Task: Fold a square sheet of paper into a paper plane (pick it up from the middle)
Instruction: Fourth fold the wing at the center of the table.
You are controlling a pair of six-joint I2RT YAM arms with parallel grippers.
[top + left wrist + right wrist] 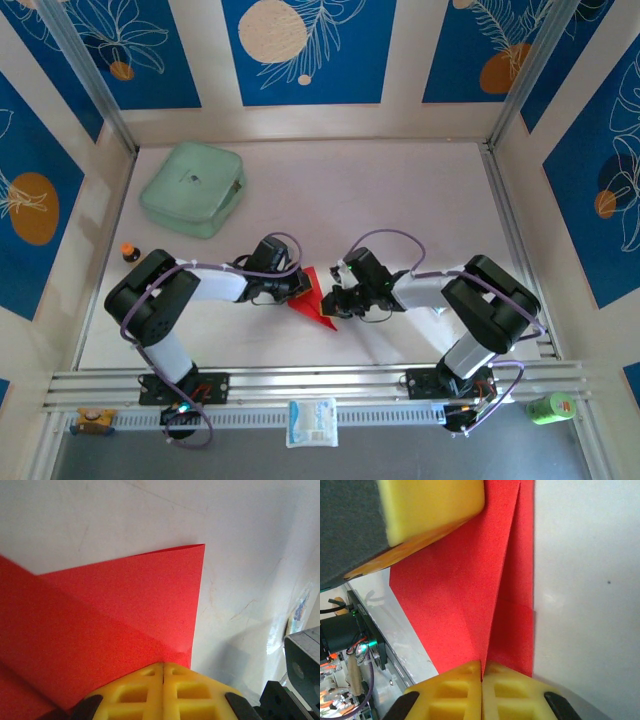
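- Two grippers meet at the square sheet of paper [313, 298], which sits on the table [420, 190] nearer to the arm bases than the mint-green case [192, 188] and to its right, well apart from it.
- Note the left gripper [299, 287] on the side of the sheet facing the mint-green case. In the left wrist view its yellow pads [135, 692] are pressed together, with the red sheet [100, 620] running into their seam: it is clamped on the paper.
- Note the right gripper [336, 298] on the side of the sheet away from the mint-green case. In the right wrist view its pads [452, 692] are likewise pressed together, and a crease of the sheet [470, 595] leads straight into the seam: it is clamped on the paper.
- Observe that the sheet is creased, with layers overlapping; from above it reads as a triangle pointing away from the mint-green case, toward the arm bases.
- Whether the sheet lies flat on the table or is lifted off it cannot be told.
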